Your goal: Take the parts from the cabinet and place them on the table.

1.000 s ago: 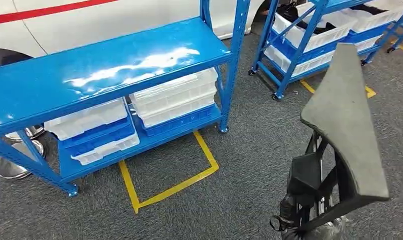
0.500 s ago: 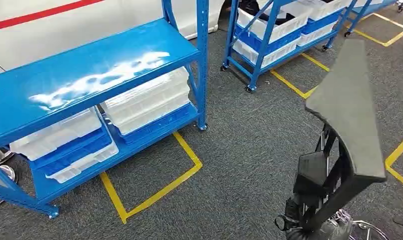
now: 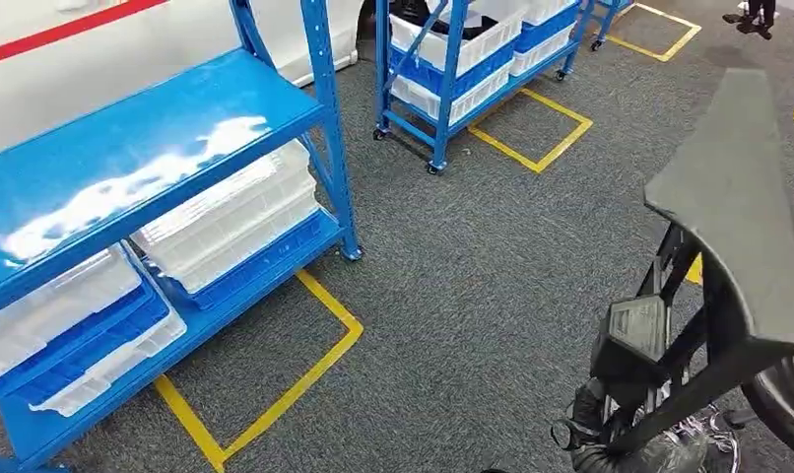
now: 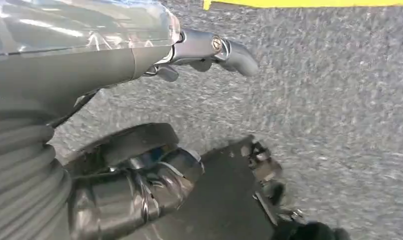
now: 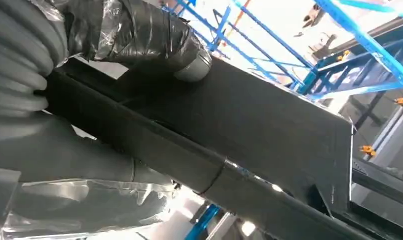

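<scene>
While the robot stands on the carpet, the scene reads like this:
Floor: grey carpet with yellow tape outlines marking bays, one at the near left rack, one at the far rack.
Room: white wall or panel with a red stripe at far left; a person's feet at far right.
Near rack: blue shelving rack on the left, glossy bare top shelf, lower shelf loaded.
Near rack bins: stacked white crates on a blue crate; further left more white and blue crates; contents hidden.
Far rack: second blue rack on wheels, white and blue bins on it; something dark in the top bin, can't tell what.
Part: large black part, flat wedge-shaped top on a black strut frame, at near right, well apart from both racks, off the floor.
Right hand: right hand, plastic-wrapped, fingers curled over the part's edge with the thumb under it, gripping it.
Left hand: left hand hangs over the carpet, fingers loosely extended and apart, nothing in it.
</scene>
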